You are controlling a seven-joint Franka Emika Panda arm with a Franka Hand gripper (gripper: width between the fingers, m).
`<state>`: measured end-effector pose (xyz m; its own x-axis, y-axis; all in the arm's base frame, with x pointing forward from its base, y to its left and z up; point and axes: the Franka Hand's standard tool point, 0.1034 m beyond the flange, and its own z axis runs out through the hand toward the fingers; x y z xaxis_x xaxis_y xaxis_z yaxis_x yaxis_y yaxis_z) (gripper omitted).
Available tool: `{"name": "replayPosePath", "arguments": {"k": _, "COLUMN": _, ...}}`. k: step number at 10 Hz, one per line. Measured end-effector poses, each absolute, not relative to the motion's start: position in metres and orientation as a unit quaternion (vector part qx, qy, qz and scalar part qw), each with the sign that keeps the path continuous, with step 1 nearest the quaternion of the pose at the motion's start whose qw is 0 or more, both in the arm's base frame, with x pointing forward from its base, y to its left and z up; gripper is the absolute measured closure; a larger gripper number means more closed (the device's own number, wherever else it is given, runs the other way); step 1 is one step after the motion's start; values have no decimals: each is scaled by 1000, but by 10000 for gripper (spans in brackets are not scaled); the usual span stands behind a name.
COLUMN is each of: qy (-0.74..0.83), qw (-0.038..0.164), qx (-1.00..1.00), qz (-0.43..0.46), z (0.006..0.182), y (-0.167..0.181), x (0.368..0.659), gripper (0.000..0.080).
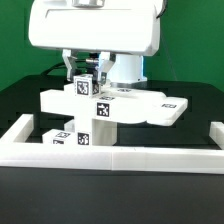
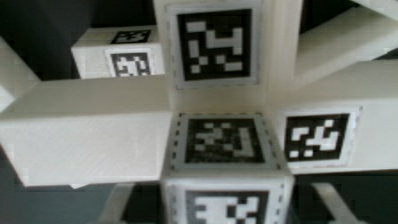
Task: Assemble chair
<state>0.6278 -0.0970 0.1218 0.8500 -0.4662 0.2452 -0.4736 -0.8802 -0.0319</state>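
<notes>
Black table (image 1: 20,100), green backdrop (image 1: 15,40): end effector (image 1: 84,72) sits over the upright leg (image 1: 83,90); grasping or released, I cannot tell.

You are looking at white chair parts (image 1: 60,100), plain and unpainted, whose faces carry square tags (image 1: 101,111) of black blocks on white with a white margin. In the wrist view those tags (image 2: 214,42) read crisp black and white, though one in shadow looks greyer. The border wall (image 1: 120,157) and the robot arm (image 1: 95,25) are white, the table (image 1: 110,195) black, the backdrop (image 1: 190,60) green.
</notes>
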Motion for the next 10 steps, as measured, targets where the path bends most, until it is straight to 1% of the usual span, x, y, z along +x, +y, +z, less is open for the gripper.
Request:
{"name": "replayPosePath", "arguments": {"k": 1, "qy": -242, "qw": 15, "qx": 962, "qz": 123, "z": 121, "y": -97, "x": 628, "gripper": 514}}
{"name": "replayPosePath", "arguments": {"k": 2, "qy": -242, "qw": 15, "qx": 962, "qz": 123, "z": 122, "y": -97, "x": 628, "gripper": 328}}
{"name": "replayPosePath", "arguments": {"k": 3, "qy": -242, "qw": 13, "qx": 962, "qz": 124, "z": 124, "y": -95, "x": 628, "gripper": 211}}
{"name": "replayPosePath", "arguments": {"k": 4, "qy": -240, "qw": 11, "qx": 963, "qz": 125, "z": 126, "y": -91, "x": 626, "gripper": 211}}
{"name": "replayPosePath", "arguments": {"k": 5, "qy": -239, "qw": 10, "qx": 963, "qz": 122, "z": 126, "y": -86, "x": 622, "gripper": 169}}
{"name": "replayPosePath", "arguments": {"k": 7, "qy": -238, "qw": 2, "qx": 964, "qz": 118, "z": 131, "y": -75, "x": 611, "gripper": 153}}
{"name": "replayPosePath", "arguments": {"k": 9, "qy": -247, "qw": -11, "qx": 963, "qz": 112, "z": 137, "y": -62, "x": 592, "gripper": 151}}
{"name": "replayPosePath", "arguments": {"k": 10, "qy": -249, "qw": -12, "qx": 962, "qz": 111, "z": 138, "y": -59, "x": 591, "gripper": 151}}
